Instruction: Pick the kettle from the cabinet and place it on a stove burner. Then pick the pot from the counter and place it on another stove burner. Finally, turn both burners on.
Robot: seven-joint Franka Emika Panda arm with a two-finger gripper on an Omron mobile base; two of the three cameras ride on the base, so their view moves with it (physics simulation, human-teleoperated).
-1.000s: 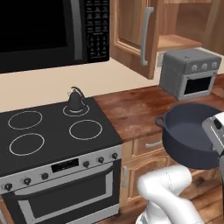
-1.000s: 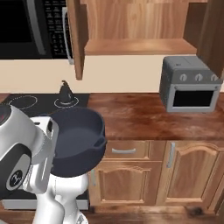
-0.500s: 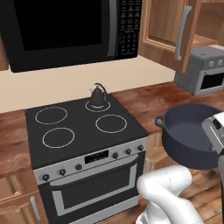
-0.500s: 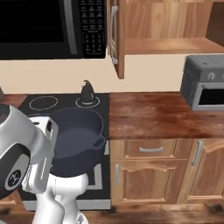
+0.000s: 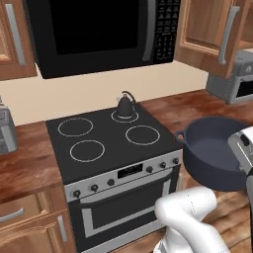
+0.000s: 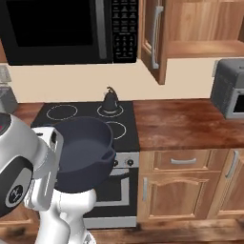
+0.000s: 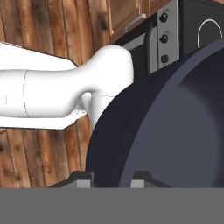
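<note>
The pot (image 5: 216,159) is being held in the air, in front of the stove's right front corner and clear of the counter (image 6: 181,125); it is being carried level, its open mouth turned upward. In the hand view the gripper (image 7: 107,178) is being seen with its two tips pressed tightly on the pot's rim, the wall being pinched between them; the grip is being taken at one edge only, so the whole body is hanging off to one side of the jaws.

The kettle (image 5: 125,105) is being left standing upright on the back right ring of the cooktop (image 5: 59,155), near its rear edge; the front right burner (image 5: 142,135) is being left bare, as are the two rings along the left edge.

The pot is being judged as rigid, thick-walled and fairly heavy for a rim pinch; the smooth wall is likely to be slippery between narrow tips, and a swing could be tilting it about the grip line. A hold on the rim close to one of the small side handles (image 6: 110,156) is being judged as the steadier choice, with slow, level travel; the setting-down should be gentle, since the glass top is being judged as fragile under a dropped pot.
</note>
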